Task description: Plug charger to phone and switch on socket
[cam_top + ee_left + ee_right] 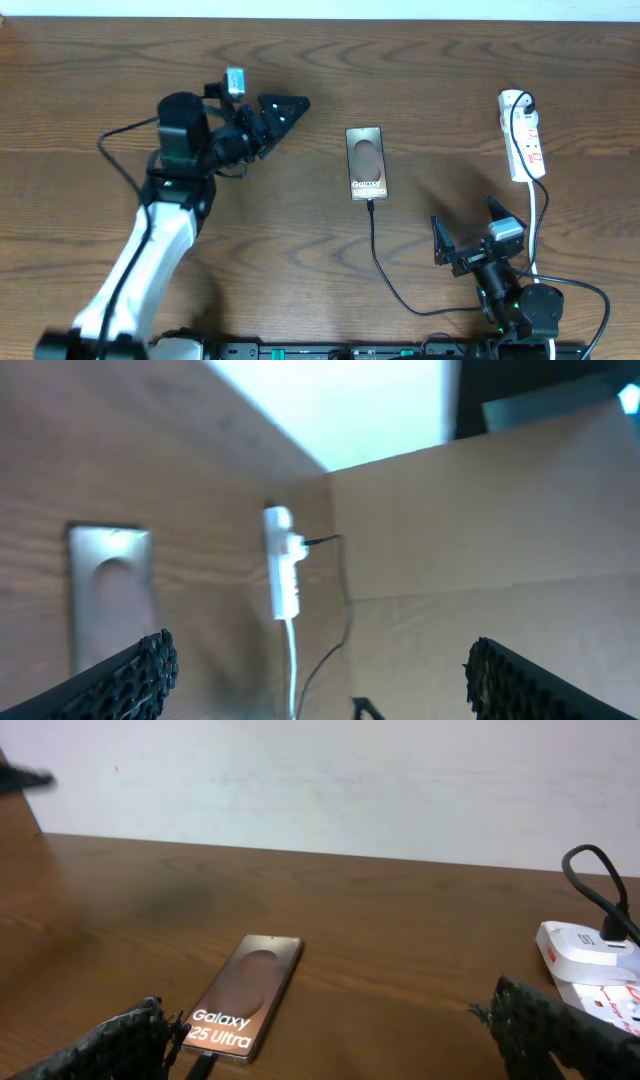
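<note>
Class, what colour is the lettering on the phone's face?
White, on a bronze-brown phone; clearest in the right wrist view.

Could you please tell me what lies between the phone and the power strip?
Only bare brown wooden table, seen overhead, between the glossy bronze phone and the narrow white power strip.

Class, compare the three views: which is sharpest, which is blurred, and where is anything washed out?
Overhead: evenly lit, fairly sharp, phone lettering just legible. Left wrist: soft throughout, phone face washed pale, white overexposed patch at top. Right wrist: sharpest, Galaxy lettering crisp, near claw fingers softer at bottom corners.
</note>
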Controlling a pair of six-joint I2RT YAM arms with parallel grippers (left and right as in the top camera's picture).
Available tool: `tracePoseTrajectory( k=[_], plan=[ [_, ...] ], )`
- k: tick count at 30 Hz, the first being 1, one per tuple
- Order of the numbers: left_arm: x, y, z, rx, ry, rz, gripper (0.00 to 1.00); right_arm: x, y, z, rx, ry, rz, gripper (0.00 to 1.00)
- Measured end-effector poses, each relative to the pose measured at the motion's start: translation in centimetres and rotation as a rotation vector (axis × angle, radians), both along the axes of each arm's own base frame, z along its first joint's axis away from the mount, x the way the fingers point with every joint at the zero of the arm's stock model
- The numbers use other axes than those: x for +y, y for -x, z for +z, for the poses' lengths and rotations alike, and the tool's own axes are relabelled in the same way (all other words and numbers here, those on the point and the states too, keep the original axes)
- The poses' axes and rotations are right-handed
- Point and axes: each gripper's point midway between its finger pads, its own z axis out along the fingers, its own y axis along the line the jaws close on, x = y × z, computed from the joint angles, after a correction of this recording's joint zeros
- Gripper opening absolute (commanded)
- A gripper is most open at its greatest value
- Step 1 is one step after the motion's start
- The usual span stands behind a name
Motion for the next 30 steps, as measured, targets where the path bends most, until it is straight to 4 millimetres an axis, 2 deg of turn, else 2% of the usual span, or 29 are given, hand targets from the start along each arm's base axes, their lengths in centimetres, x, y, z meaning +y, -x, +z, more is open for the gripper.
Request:
tracePoseTrajectory(
  k=[3,6,8,9,10,13,14,17,20,26,28,30],
  plan=[
    [0.6,1.2,2.3,-0.045,-0.004,0.037,0.94,0.0,0.0,0.0,0.0,0.0,0.0,0.99],
    [1.5,3.3,1.9,0.017,-0.027,0.079,0.94,0.0,0.0,0.0,-0.001,0.0,0.0,0.99],
    [2.1,5.0,0.4,0.075,-0.061,0.107,0.92,0.0,0.0,0.0,-0.001,0.0,0.0,0.99],
    [2.6,6.0,-1.2,0.132,-0.096,0.127,0.9,0.0,0.0,0.0,-0.001,0.0,0.0,0.99],
    [3.3,7.0,-3.0,0.205,-0.135,0.154,0.98,0.0,0.0,0.0,-0.001,0.0,0.0,0.99],
    [5.3,9.3,-7.8,0.388,-0.253,0.239,0.98,0.0,0.0,0.0,-0.001,0.0,0.0,0.99],
    [6.0,9.9,-9.3,0.429,-0.29,0.269,0.98,0.0,0.0,0.0,-0.001,0.0,0.0,0.99],
    [7.8,10.3,-12.0,0.468,-0.374,0.347,0.98,0.0,0.0,0.0,-0.001,0.0,0.0,0.99],
    [9.5,10.8,-13.4,0.464,-0.438,0.427,0.98,0.0,0.0,0.0,-0.001,0.0,0.0,0.99],
    [11.6,12.6,-16.0,0.403,-0.496,0.524,0.98,0.0,0.0,0.0,-0.002,0.0,0.0,0.99],
    [12.1,12.6,-16.3,0.35,-0.508,0.546,0.98,0.0,0.0,0.0,-0.001,0.0,0.0,0.99],
    [12.4,11.9,-15.4,0.235,-0.52,0.559,0.98,0.0,0.0,0.0,-0.002,0.0,0.0,0.99]
  ],
)
